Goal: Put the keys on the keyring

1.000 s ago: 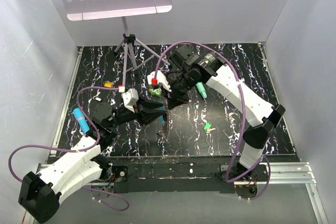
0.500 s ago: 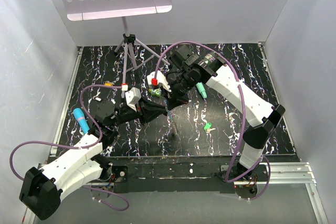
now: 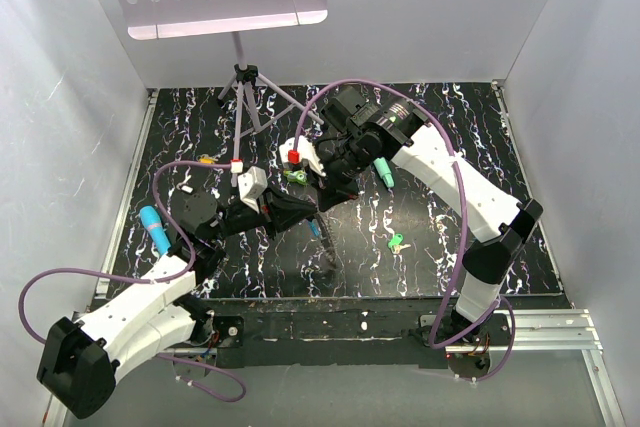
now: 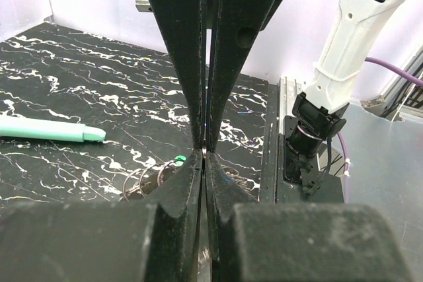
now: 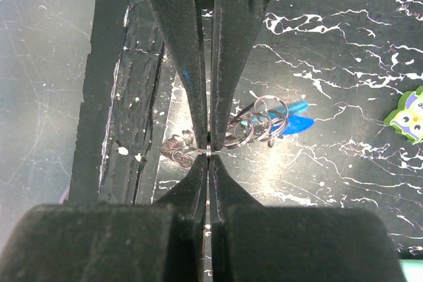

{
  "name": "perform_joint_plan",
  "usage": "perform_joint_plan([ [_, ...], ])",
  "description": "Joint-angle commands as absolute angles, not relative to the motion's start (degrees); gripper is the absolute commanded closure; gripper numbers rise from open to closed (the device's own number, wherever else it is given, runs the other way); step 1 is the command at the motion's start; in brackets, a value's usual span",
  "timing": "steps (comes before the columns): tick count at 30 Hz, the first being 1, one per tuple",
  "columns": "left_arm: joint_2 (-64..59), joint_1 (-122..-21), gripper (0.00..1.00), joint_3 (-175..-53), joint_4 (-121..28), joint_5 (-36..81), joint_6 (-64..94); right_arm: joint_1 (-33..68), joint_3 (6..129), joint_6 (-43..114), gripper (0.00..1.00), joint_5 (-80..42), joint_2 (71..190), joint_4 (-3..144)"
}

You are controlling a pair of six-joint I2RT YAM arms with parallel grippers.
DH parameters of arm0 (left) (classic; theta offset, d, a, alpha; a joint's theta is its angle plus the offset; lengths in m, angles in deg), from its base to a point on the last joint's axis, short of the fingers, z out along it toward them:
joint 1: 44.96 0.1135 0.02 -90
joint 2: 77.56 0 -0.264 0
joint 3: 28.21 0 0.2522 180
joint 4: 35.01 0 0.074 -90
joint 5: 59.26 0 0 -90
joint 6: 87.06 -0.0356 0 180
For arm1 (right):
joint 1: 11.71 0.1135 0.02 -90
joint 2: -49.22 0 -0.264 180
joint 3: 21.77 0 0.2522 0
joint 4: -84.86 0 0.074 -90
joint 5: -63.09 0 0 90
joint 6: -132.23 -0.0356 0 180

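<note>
The keyring [image 3: 326,245], a fine grey beaded chain with a blue clasp [image 3: 314,230], hangs above the mat's middle between both grippers. My right gripper [image 3: 322,194] is shut on the chain; in the right wrist view a bead sits pinched at the tips [image 5: 209,152], with metal rings and the blue clasp [image 5: 295,123] dangling beyond. My left gripper [image 3: 306,210] is shut from the left, with a thin sliver of chain showing at its tips [image 4: 206,152]. The keys [image 3: 397,243], light green and yellow, lie on the mat to the right, also in the left wrist view [image 4: 155,175].
A teal pen-like stick [image 3: 383,172] lies by the right arm and shows in the left wrist view [image 4: 49,130]. A bright-green square object [image 3: 296,176] sits behind the grippers. A tripod stand [image 3: 245,87] rises at the back. A small yellow-orange piece [image 3: 205,159] lies far left.
My left gripper has closed on the chain beside the right gripper. The hanging end of the chain has swung a little to the right. The right arm has stayed put.
</note>
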State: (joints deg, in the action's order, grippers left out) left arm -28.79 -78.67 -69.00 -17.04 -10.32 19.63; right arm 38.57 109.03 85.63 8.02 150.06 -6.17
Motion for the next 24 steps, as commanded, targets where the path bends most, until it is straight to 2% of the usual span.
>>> perform_joint_plan([
  [1, -28.17, -78.88, 1.0, -70.45, -19.32, -11.89, 19.11, 38.91, 110.3, 84.86, 0.99, 10.7, 149.24, -11.78],
  [2, -28.26, -78.88, 0.99, -70.63, -20.11, -11.8, 18.85, 38.91, 110.3, 84.77, 0.99, 10.79, 149.15, -11.87],
  [4, -28.52, -78.88, 0.9, -70.89, -21.6, -11.28, 18.32, 38.91, 110.3, 84.77, 0.99, 10.79, 149.15, -11.87],
  [6, -28.78, -78.88, 0.88, -70.89, -21.96, -11.19, 17.97, 38.91, 110.3, 84.77, 0.99, 10.88, 149.15, -11.78],
  [24, -29.49, -78.88, 0.87, -70.45, -18.71, -10.83, 19.81, 38.91, 109.77, 84.6, 0.99, 11.58, 149.5, -11.78],
])
